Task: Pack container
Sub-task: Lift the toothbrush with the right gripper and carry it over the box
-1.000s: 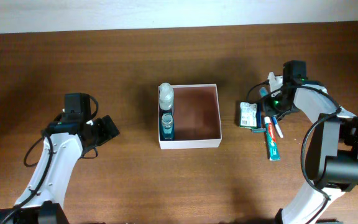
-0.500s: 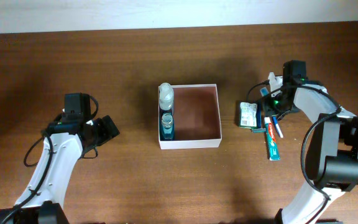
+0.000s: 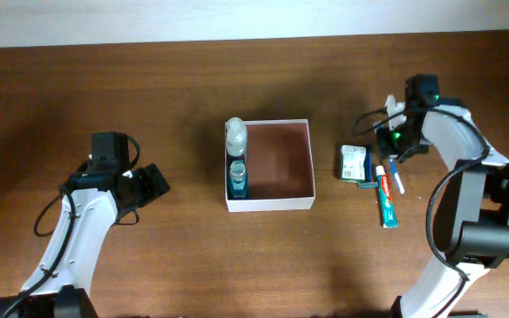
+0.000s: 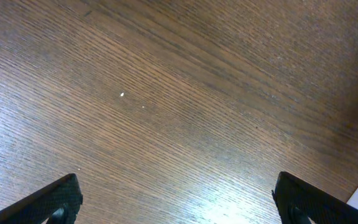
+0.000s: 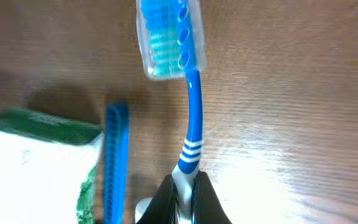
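The container [image 3: 272, 202], a square white-walled box with a reddish-brown inside, stands mid-table. A clear bottle [image 3: 236, 134] and a blue bottle [image 3: 237, 177] lie along its left wall. My right gripper [image 3: 395, 135] is right of the container, shut on the handle of a blue-and-white toothbrush [image 5: 191, 118] with a clear cap over its head. In the right wrist view the jaws [image 5: 185, 196] pinch the white handle end. My left gripper [image 3: 154, 185] is open and empty over bare wood at the left, as the left wrist view [image 4: 179, 202] also shows.
A green-and-white packet [image 3: 353, 162] lies right of the container and also shows in the right wrist view [image 5: 36, 165]. Beside it lie a blue ridged strip [image 5: 115, 162] and a toothpaste tube [image 3: 386, 201].
My right gripper has risen slightly with the toothbrush in it. The left arm has not moved.
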### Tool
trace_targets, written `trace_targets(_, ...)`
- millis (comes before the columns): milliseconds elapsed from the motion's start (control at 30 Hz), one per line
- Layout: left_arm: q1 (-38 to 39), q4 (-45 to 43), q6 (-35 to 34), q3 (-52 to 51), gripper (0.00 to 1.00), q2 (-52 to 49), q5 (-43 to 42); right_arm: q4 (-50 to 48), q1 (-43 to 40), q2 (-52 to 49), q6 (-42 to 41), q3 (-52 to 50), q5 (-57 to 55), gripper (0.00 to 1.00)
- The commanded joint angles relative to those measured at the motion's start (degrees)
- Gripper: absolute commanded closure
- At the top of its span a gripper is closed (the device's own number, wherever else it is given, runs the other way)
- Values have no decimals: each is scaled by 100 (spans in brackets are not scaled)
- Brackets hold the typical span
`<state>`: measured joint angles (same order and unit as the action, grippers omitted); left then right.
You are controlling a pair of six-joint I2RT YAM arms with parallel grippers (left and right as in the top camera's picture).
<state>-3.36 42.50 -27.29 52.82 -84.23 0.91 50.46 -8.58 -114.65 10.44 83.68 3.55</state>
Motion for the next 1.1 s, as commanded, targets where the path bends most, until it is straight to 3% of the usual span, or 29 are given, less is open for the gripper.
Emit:
trace_targets(0, -17, -2, 11, 9, 0, -48, 42, 345, 33, 0, -72, 621, 50, 96)
trace_targets(367, -17, -2, 11, 9, 0, -48, 42, 1434, 367, 610, -422, 1740, 205, 96)
trace_targets(733, -17, -2, 11, 9, 0, -48, 42, 1604, 1639, 2052, -1438, 1781, 223, 96)
trace_targets(1067, -17, -2, 11, 9, 0, -48, 42, 1641, 2704, 2061, -1891, 1596, 214, 96)
